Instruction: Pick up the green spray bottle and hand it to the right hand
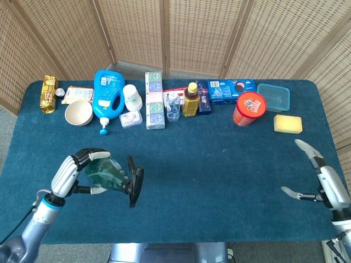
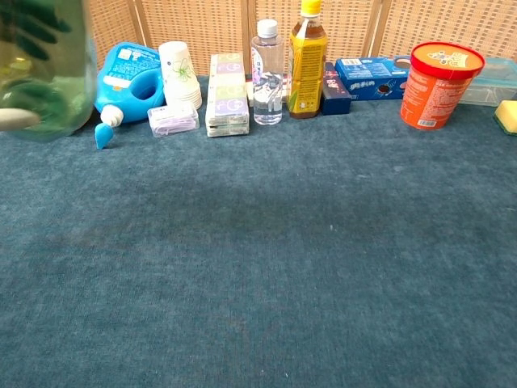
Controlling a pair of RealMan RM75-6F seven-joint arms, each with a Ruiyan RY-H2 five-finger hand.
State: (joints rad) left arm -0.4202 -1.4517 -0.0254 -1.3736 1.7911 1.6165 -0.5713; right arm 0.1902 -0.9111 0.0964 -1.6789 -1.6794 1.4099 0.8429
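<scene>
My left hand (image 1: pixel 74 172) grips the body of the green spray bottle (image 1: pixel 107 175) and holds it up off the blue table (image 1: pixel 219 181), at the front left. The bottle's black trigger head (image 1: pixel 134 188) points toward the camera and to the right. In the chest view only the bottle's translucent green body (image 2: pixel 44 69) shows, blurred, at the top left corner. My right hand (image 1: pixel 323 183) is at the table's right edge with its fingers spread and nothing in it.
Along the back stand a snack pack (image 1: pixel 50 94), a bowl (image 1: pixel 78 113), a blue detergent jug (image 1: pixel 108 94), paper cups (image 1: pixel 132 97), a tissue pack (image 1: pixel 154 101), a water bottle (image 1: pixel 173 106), a yellow drink bottle (image 1: pixel 191 99), blue boxes (image 1: pixel 230 91), a red tub (image 1: pixel 249 108), a clear container (image 1: pixel 273 96) and a yellow sponge (image 1: pixel 288 124).
</scene>
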